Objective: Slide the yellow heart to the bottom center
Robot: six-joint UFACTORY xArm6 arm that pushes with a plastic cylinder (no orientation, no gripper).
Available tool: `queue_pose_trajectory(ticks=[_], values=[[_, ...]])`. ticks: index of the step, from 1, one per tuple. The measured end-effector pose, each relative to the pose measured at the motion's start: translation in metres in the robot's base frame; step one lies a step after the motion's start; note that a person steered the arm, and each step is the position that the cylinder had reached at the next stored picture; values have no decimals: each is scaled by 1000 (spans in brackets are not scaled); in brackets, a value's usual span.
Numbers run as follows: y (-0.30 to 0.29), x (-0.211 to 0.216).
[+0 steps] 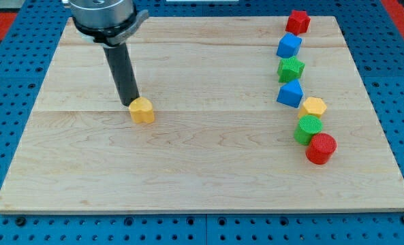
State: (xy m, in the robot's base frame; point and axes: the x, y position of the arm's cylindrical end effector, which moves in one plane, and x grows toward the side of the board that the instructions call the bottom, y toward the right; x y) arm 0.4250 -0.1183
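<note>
The yellow heart [142,109] lies on the wooden board [202,170], left of the middle. My tip [131,103] stands right at the heart's upper left side, touching it or nearly so. The dark rod rises from there to the arm's head at the view's top left.
A line of blocks runs down the view's right side: a red star [298,21], a blue block [289,45], a green star [291,69], a blue block [290,94], a yellow hexagon [313,107], a green cylinder [308,128] and a red cylinder [321,148].
</note>
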Motion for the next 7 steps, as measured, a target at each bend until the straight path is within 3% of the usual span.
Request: queue_pose_trajectory(ticks=[5,7], values=[[22,64],[63,75]])
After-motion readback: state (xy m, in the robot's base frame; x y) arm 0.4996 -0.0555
